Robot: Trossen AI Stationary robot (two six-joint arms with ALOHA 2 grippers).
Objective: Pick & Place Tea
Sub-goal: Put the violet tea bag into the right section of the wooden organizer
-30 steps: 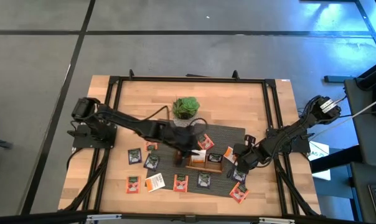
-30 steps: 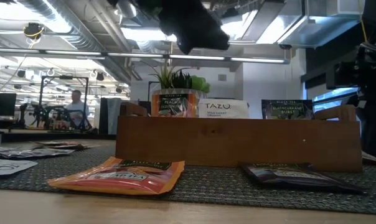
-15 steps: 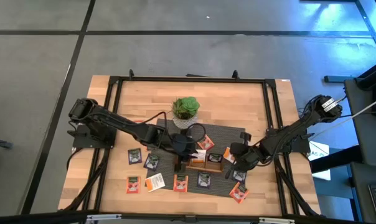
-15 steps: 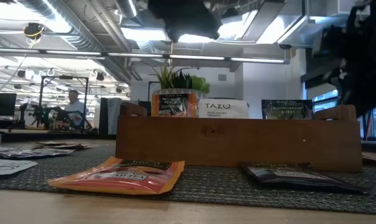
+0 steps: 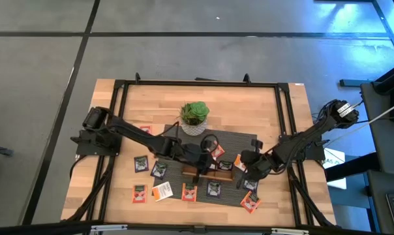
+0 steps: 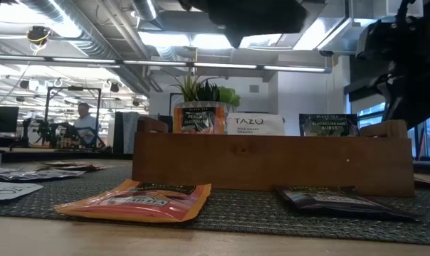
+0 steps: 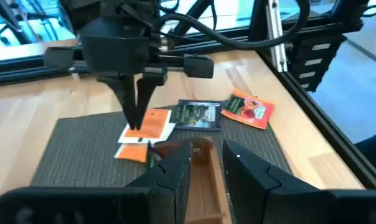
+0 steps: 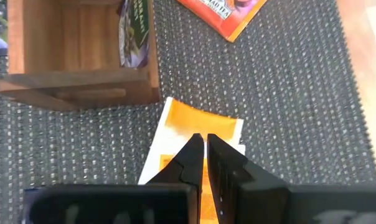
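Observation:
A long wooden tray lies on a dark woven mat, with an orange, a white and a black tea sachet standing upright in it. My left gripper hovers part open over the tray's middle, nothing between its fingers. My right gripper is shut, pointing down over a white-and-orange tea sachet that lies on the mat just beyond the tray's right end. Its lower part is hidden by the gripper. My right gripper's shut fingertips hang well above the white-and-orange sachet's middle, coming from above and slanting. They do not touch it. My left gripper touches nothing.
A potted green plant stands behind the mat. Several loose sachets lie around the tray: orange and dark ones in front of it, more on the wood to the left and at the front right. Black frame rails edge the table.
My left gripper has swung toward the table's right edge along the tray, tipping a little more downward. My right gripper has risen a little above the white-and-orange sachet, fingers staying shut. The sachets have not moved.

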